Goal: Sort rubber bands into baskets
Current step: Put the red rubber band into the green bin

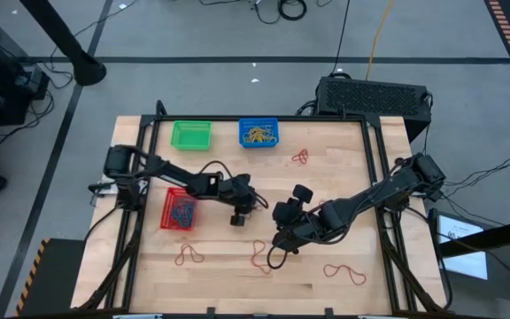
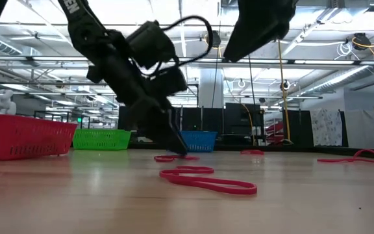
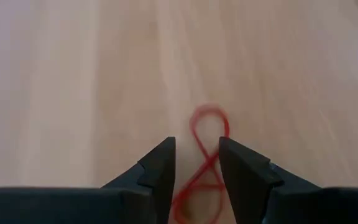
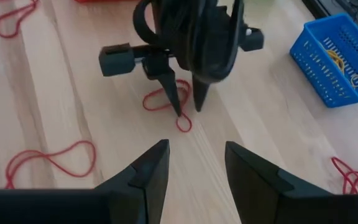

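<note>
Rubber bands [image 1: 343,272] in red lie scattered over the wooden table [image 1: 343,142], and one twisted into a figure-eight [image 3: 205,149] sits directly under the left gripper [image 3: 196,146] near the table's middle. That gripper points steeply down, its two fingers a little apart with the loop running between them (the tips look to be at the table surface, one on either side of the band, not yet closed on it). The low view shows the same fingers meeting the wood at a red band [image 2: 167,158], with another loop [image 2: 206,181] lying nearer the camera.

The right gripper [image 4: 194,149] hovers just beside the left one, facing it, its fingers partly open and empty.

At the far edge stand the green basket [image 1: 191,135] and the blue basket [image 1: 258,133] side by side, the blue one holding yellow-tan bands. The red basket [image 1: 180,210] sits on the left side under the left arm, with dark bands inside. More red loops lie near the front edge [image 1: 189,257] and one near the blue basket [image 1: 301,157].
</note>
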`<state>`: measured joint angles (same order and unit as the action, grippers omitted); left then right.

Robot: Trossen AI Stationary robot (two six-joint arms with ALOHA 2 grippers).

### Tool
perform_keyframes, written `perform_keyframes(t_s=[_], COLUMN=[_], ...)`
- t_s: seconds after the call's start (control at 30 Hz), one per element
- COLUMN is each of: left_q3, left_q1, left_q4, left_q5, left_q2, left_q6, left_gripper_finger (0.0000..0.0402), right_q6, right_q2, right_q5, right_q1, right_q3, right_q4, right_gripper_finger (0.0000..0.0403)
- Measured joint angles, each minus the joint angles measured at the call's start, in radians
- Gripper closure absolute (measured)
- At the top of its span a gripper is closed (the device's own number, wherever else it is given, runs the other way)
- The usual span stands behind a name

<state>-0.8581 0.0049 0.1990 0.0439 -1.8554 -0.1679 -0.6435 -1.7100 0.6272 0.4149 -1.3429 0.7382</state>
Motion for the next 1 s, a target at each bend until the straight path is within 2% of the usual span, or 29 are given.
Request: perform_keyframes(t_s=[0.13,0.37,0.5,0.63,0.73,0.9,1.0], left_q3=[-0.001,-0.005,-0.006,-0.005,-0.004,0.005,0.002], left_q1=[0.009,0.008,0.005,0.002,0.006,0.015,0.027], left_q4=[0.013,-0.019,-0.089,-0.12,-0.129,-0.26,-0.339], left_q5=[0.061,0.079,0.126,0.127,0.123,0.106,0.04], left_q2=[-0.032,-0.043,-0.027,-0.021,-0.006,0.108,0.224], left_q6=[0.032,0.027,0.028,0.029,0.03,0.01,-0.004], left_gripper_finger=[0.0272,0.0279,0.032,0.0383,0.0393,0.0398,0.0399], right_q6=[0.0,-0.007,-0.018,-0.018,-0.019,-0.026,-0.026], right_q2=[-0.001,-0.001,-0.001,-0.001,-0.001,-0.001,0.0], right_q5=[0.0,0.0,0.0,0.0,0.0,-0.002,-0.004], right_q1=[-0.001,-0.001,-0.001,-0.001,-0.001,0.0,0.0], right_q3=[0.007,0.008,0.008,0.008,0.008,0.008,0.008], right_q4=[0.0,-0.001,-0.001,-0.001,-0.001,-0.001,0.001], right_gripper_finger=[0.0255,0.0255,0.0255,0.0255,0.0255,0.0255,0.0255])
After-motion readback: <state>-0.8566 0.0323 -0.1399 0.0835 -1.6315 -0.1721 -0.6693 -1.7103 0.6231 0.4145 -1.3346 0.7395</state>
